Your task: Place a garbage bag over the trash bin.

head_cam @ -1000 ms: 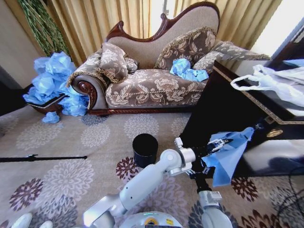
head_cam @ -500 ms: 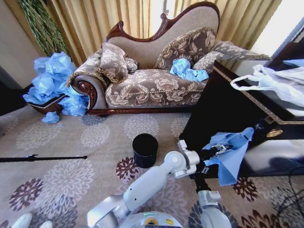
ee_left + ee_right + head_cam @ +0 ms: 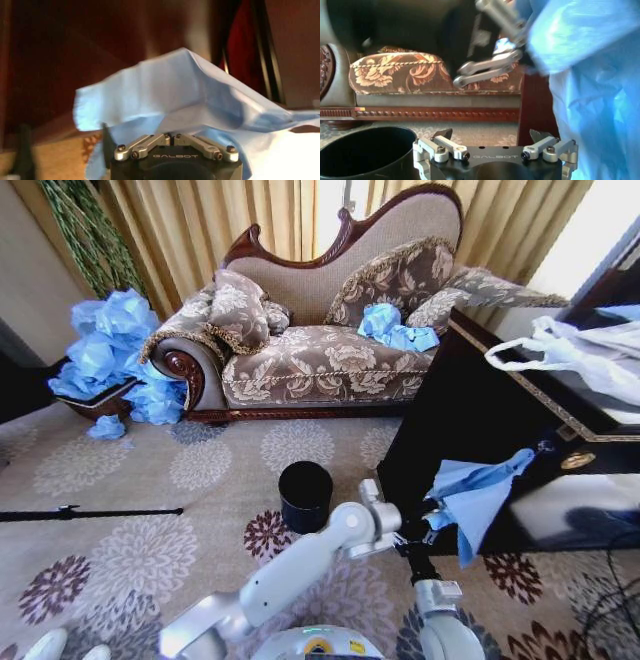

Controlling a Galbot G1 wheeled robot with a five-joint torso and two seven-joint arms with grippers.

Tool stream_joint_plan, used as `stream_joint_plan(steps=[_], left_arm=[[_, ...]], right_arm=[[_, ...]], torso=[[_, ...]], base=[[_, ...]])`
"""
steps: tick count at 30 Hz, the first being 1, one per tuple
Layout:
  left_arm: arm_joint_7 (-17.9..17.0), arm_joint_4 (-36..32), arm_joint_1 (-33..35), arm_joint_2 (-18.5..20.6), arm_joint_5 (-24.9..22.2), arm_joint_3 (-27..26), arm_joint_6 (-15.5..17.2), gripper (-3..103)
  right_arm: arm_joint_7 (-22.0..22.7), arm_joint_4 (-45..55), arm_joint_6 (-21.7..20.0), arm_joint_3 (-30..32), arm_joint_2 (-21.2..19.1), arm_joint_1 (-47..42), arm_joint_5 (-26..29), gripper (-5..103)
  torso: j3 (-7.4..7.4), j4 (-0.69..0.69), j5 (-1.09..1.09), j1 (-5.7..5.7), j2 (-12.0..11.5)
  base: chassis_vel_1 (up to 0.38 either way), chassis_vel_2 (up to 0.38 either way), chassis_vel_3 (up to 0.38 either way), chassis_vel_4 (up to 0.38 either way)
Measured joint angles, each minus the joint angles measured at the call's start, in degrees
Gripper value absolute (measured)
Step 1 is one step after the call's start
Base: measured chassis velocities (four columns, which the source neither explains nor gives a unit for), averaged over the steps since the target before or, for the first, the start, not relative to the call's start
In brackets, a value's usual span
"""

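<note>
While the garbage bag (image 3: 475, 492) hangs point-down off my left gripper (image 3: 428, 518), pinched there | I read the trash bin (image 3: 305, 495) on the carpet, well to its left | right gripper (image 3: 494, 144) spread, empty, nearer the bin.

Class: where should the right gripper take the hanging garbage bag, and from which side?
Probably its loose lower edge, from below: the garbage bag hangs draped from the shut left gripper, its free corner points down, and the open right gripper sits beneath it.
</note>
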Motion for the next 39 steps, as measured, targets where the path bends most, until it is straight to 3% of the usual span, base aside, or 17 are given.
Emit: stream_joint_plan(steps=[17,20,24,28,33,39], left_arm=[[0.0,-6.8,0.4,13.2,2.2,-5.9,3.5,0],[0.5,-9.1,1.4,18.5,2.3,-9.1,4.7,0],[1.0,-10.4,2.4,22.1,2.5,-11.4,5.3,0],[2.7,-11.8,5.0,26.4,4.5,-15.1,6.1,0],[6.0,-12.3,8.0,29.7,9.4,-18.6,6.7,0],[7.9,-12.7,10.5,32.3,11.4,-22.7,7.5,0]], right_arm=[[-1.9,-0.9,1.9,-9.0,0.1,-2.5,-3.1,100],[-2.2,-1.6,2.4,-11.8,0.0,-3.4,-3.7,100],[-2.6,-2.3,2.9,-12.7,0.0,-3.6,-4.2,100],[-2.9,-3.3,3.2,-13.4,-0.1,-2.8,-4.3,100],[-3.1,-3.8,3.2,-13.6,-0.7,-2.0,-4.1,100],[-3.3,-4.7,3.3,-14.1,-0.8,-1.3,-4.1,100]], torso=[[0.00,0.00,-0.02,0.00,0.0],[0.00,0.00,-0.02,0.00,0.0],[0.00,0.00,-0.02,0.00,0.0],[0.00,0.01,-0.01,0.00,0.0],[0.00,0.00,0.00,0.00,0.0],[0.00,0.01,0.01,0.00,0.0]], base=[[0.000,0.000,0.000,0.000],[0.000,0.000,0.000,0.000],[0.000,0.000,0.000,0.000],[0.000,0.000,0.000,0.000],[0.000,0.000,0.000,0.000],[0.000,0.000,0.000,0.000]])
